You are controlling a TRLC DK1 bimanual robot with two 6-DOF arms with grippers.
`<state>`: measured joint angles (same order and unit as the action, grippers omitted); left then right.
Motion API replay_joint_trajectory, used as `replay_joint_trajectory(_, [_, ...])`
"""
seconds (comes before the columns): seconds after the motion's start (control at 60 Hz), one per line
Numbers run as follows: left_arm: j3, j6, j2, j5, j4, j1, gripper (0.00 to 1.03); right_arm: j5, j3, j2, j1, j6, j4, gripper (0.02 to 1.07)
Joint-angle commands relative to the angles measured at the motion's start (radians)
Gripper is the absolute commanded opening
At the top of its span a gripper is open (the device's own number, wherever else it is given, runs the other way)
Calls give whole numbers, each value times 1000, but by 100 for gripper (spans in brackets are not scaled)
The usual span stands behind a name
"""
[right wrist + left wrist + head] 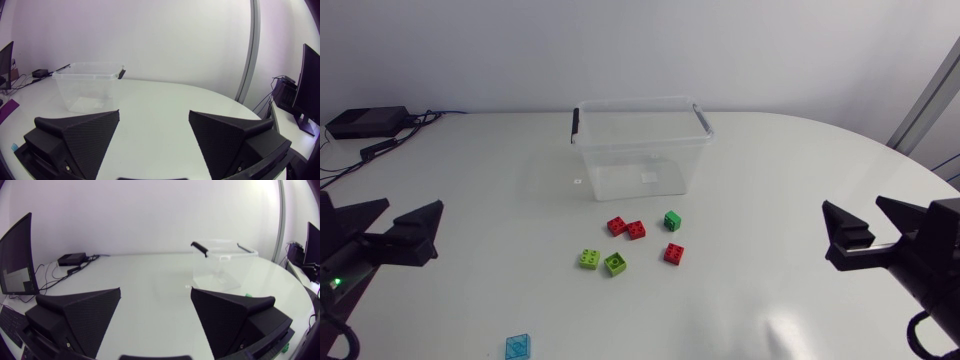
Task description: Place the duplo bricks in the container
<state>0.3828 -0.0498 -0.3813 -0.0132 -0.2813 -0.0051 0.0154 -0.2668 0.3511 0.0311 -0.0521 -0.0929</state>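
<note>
A clear plastic container (640, 150) with black handles stands empty at the table's middle back; it also shows far ahead of my left gripper (225, 262) and of my right gripper (90, 87). In front of it lie two red bricks (626, 228) side by side, a dark green brick (672, 220), another red brick (674, 254) and two lime green bricks (603, 261). My left gripper (402, 226) moves open above the table's left side, my right gripper (865, 222) open above its right side. Both are far from the bricks and hold nothing.
A light blue transparent brick (519, 347) lies near the front edge, left of centre. A black box (365, 122) with cables sits at the back left corner.
</note>
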Motion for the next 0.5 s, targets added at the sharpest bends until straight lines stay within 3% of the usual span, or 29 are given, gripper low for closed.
replay_joint_trajectory(0.0, [120,-48,-149,-4,-93,-19,96,6,-51,54,29,14,-44,102])
replay_joint_trajectory(0.117, [249,-157,-352,-4,-256,-38,96,6,-115,126,69,14,-122,102])
replay_joint_trajectory(0.317, [340,-200,-533,55,-354,-82,96,8,-216,293,122,26,-249,102])
replay_joint_trajectory(0.483, [381,-305,-674,58,-461,-182,96,3,-342,459,171,17,-432,102])
